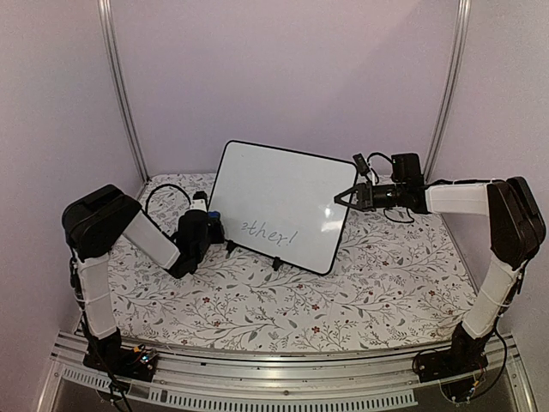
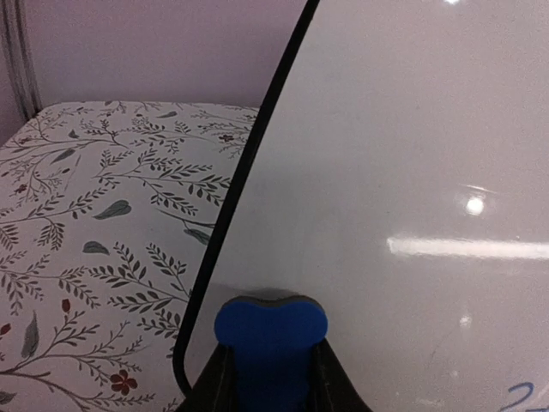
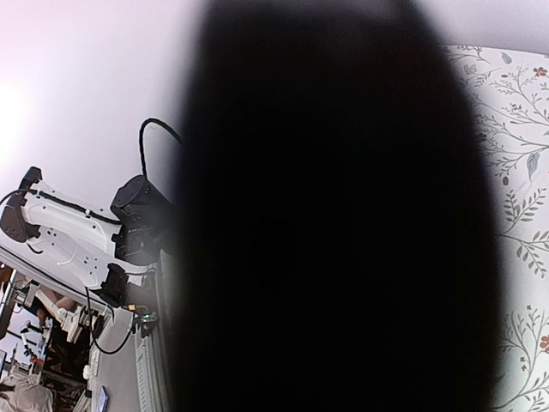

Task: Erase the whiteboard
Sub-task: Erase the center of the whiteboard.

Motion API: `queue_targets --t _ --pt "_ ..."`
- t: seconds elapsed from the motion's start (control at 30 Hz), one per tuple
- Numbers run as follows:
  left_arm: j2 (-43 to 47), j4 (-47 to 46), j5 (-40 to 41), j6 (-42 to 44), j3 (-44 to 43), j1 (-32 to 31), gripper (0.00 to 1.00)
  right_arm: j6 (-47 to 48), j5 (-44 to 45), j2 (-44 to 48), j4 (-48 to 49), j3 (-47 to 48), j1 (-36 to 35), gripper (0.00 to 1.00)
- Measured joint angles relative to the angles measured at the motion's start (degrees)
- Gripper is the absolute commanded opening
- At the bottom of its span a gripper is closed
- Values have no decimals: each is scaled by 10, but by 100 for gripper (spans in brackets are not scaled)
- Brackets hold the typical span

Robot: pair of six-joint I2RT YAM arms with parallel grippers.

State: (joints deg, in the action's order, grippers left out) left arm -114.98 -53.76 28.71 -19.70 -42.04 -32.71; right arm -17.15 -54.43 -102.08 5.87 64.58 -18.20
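— Table: what does it look like?
— The table [image 1: 386, 283] fills the lower half of the top view and is covered in a cloth printed with leaves and small red flowers. Pale walls close it in behind.

— Where is the board?
— The board [image 1: 283, 193] stands at the centre of the frame on small black feet [image 1: 276, 263]. It leans back and is turned at an angle, its left end higher in the frame than its right. It is glossy white with a thin black frame.

— And the arms?
— The left arm [image 1: 103, 249] rises at lower left and reaches to the board's lower left corner. The right arm [image 1: 506, 240] rises at lower right and reaches to the board's right edge.

— What are the pincers doing?
— The left gripper [image 2: 270, 365] is clamped on a blue eraser [image 2: 270, 322], which sits against the board's face just inside the frame. The right gripper [image 1: 341, 196] meets the right edge of the board. Its own camera is blocked by a dark blur, but it is pinching the edge.

— Any writing?
— Grey writing [image 1: 268, 232] reading "ether!" sits low on the board, right of the eraser.
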Motion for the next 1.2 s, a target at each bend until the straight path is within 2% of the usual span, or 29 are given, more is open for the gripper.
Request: queue_targets --t 0.2,0.57,1.2 --pt "-2 -4 -2 14 -3 -8 0 -1 -1 0 0 0 0 0" --pt "-28 -48 -17 31 -41 -73 0 -4 5 0 2 2 2 0" --pt "1 -27 -28 24 10 -34 0 0 5 -4 2 3 1 0"
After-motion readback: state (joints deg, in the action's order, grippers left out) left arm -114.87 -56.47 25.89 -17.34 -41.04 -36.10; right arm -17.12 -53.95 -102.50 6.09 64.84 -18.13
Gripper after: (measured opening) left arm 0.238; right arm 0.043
